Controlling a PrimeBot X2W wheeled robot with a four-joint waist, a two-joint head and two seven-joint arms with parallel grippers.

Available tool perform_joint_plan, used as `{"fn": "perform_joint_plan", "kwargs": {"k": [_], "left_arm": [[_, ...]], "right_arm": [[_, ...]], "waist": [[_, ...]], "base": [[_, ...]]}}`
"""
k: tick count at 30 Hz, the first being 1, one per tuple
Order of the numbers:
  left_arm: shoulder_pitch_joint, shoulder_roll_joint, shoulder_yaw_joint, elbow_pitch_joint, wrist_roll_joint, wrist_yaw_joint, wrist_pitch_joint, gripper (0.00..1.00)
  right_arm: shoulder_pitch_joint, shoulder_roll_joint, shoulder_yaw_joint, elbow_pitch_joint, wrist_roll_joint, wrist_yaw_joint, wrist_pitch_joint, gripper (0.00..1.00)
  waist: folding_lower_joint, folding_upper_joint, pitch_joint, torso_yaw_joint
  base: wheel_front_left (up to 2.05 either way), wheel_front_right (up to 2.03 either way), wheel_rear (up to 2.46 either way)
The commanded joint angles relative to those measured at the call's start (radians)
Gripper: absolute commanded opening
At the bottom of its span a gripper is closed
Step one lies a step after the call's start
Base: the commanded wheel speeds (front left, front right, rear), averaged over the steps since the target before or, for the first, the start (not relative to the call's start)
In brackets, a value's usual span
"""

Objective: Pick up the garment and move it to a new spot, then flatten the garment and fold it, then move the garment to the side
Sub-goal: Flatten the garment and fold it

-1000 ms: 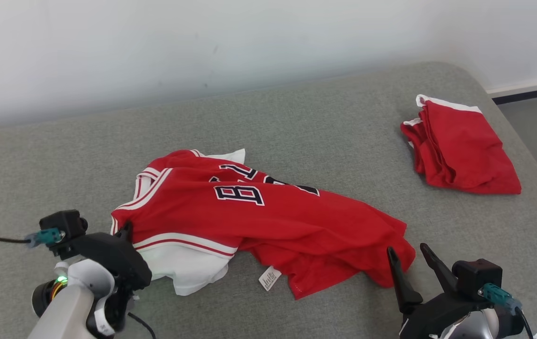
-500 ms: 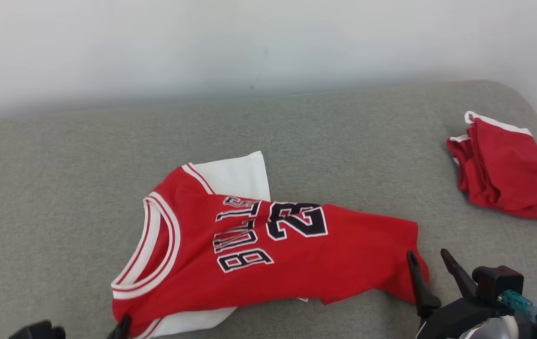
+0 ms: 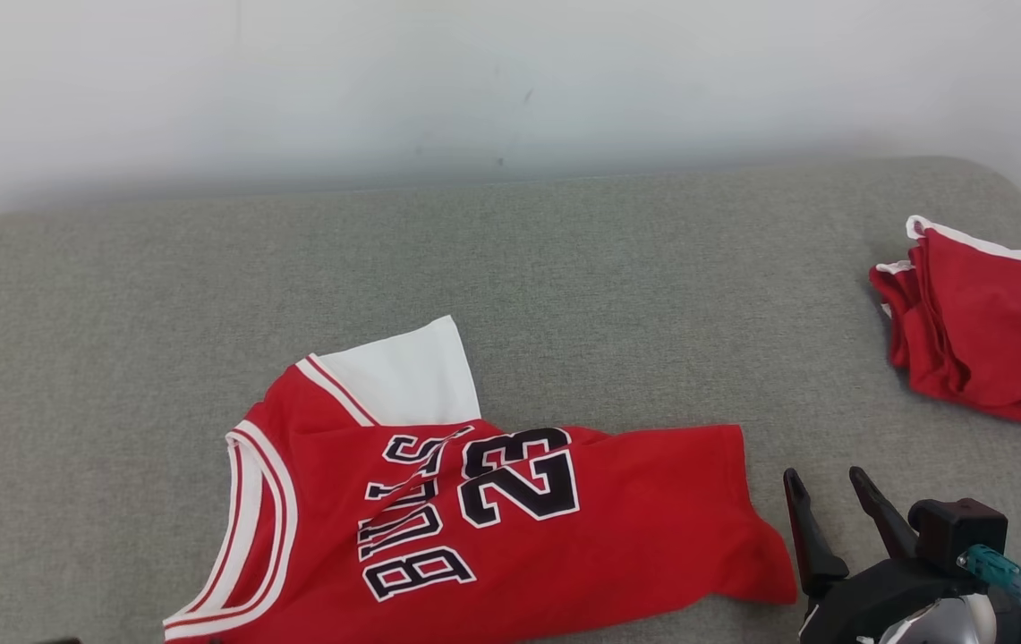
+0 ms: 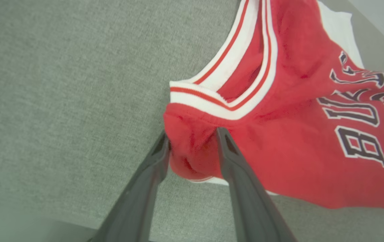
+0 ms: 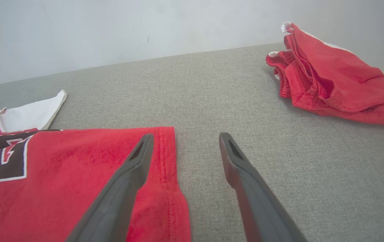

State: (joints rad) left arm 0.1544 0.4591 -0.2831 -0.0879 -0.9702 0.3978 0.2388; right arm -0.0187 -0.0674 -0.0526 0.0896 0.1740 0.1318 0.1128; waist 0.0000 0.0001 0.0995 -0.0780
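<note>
The garment [image 3: 492, 537] is a red jersey with white trim and black lettering, lying mostly flat on the grey cushion [image 3: 564, 268], collar toward the near left. In the left wrist view my left gripper [image 4: 192, 134] has its fingers parted, with a bunched fold of the garment [image 4: 296, 134] by the collar lying between them. My right gripper [image 3: 825, 478] stands open and holds nothing, just right of the jersey's hem. In the right wrist view the right gripper [image 5: 185, 136] hovers over the hem corner of the garment [image 5: 60, 174].
A second red piece with white trim, loosely folded [image 3: 975, 340], lies at the far right of the cushion, also seen in the right wrist view [image 5: 333, 84]. A pale wall runs behind. The cushion's rounded corner is at the far right.
The head camera has shifted. The jersey, crumpled a second ago, now lies spread with its number showing, drawn toward the near left. My left gripper's fingers have parted. The right gripper stays open.
</note>
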Motion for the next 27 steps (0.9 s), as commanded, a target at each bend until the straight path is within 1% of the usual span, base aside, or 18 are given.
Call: {"fn": "perform_joint_plan", "kwargs": {"k": [1, 3, 7, 8, 9, 10, 11, 14, 19, 23, 27], "left_arm": [[-0.023, 0.007, 0.011, -0.013, 0.018, 0.006, -0.015, 1.0], [-0.045, 0.019, 0.028, -0.034, 0.037, 0.017, -0.034, 1.0], [-0.114, 0.067, 0.041, -0.08, 0.11, 0.053, -0.054, 1.0], [-0.144, 0.083, 0.036, -0.086, 0.134, 0.058, -0.054, 1.0], [-0.177, 0.094, 0.021, -0.09, 0.159, 0.051, -0.05, 1.0], [-0.215, 0.102, -0.005, -0.093, 0.177, 0.034, -0.042, 1.0], [-0.258, 0.096, -0.027, -0.085, 0.189, 0.016, -0.033, 1.0], [-0.406, 0.083, -0.116, -0.009, 0.24, -0.046, 0.011, 1.0], [-0.644, 0.017, -0.243, 0.217, 0.315, -0.141, 0.07, 1.0], [-0.782, -0.02, -0.293, 0.384, 0.342, -0.207, 0.104, 1.0], [-0.881, -0.021, -0.32, 0.514, 0.364, -0.244, 0.149, 1.0]], "right_arm": [[0.005, 0.001, 0.004, 0.001, -0.003, -0.002, -0.004, 1.0], [0.007, 0.002, 0.006, -0.001, -0.002, -0.002, -0.003, 1.0], [0.007, 0.003, 0.006, -0.004, 0.0, -0.002, -0.001, 1.0], [0.005, 0.003, 0.007, -0.005, 0.0, -0.002, -0.001, 1.0], [0.003, 0.003, 0.009, -0.007, -0.001, -0.002, -0.001, 1.0], [-0.001, 0.004, 0.011, -0.01, -0.001, -0.002, -0.001, 1.0], [-0.006, 0.004, 0.013, -0.012, -0.001, -0.002, -0.001, 1.0], [-0.029, 0.004, 0.025, -0.017, -0.002, -0.002, -0.004, 1.0], [-0.062, 0.006, 0.054, -0.027, -0.002, -0.002, -0.01, 1.0], [-0.083, 0.009, 0.082, -0.022, 0.007, -0.002, -0.021, 1.0], [-0.097, 0.012, 0.103, -0.012, 0.019, -0.002, -0.037, 1.0]], "waist": [[0.0, -0.0001, -0.002, -0.006], [0.0, -0.0001, -0.004, -0.013], [0.0, -0.0001, -0.004, -0.025], [0.0, -0.0001, -0.002, -0.027], [0.0, -0.0001, 0.001, -0.03], [0.0, -0.0001, 0.007, -0.033], [0.0, -0.0001, 0.014, -0.036], [0.0, -0.0001, 0.041, -0.052], [0.0, -0.0001, 0.103, -0.11], [0.0, -0.0001, 0.152, -0.172], [0.0, -0.0001, 0.19, -0.235]], "base": [[0.0, 0.0, 0.0], [0.0, 0.0, 0.0], [0.0, 0.0, 0.0], [0.0, 0.0, 0.0], [0.0, 0.0, 0.0], [0.0, 0.0, 0.0], [0.0, 0.0, 0.0], [0.0, 0.0, 0.0], [0.0, 0.0, 0.0], [0.0, 0.0, 0.0], [0.0, 0.0, 0.0]]}}
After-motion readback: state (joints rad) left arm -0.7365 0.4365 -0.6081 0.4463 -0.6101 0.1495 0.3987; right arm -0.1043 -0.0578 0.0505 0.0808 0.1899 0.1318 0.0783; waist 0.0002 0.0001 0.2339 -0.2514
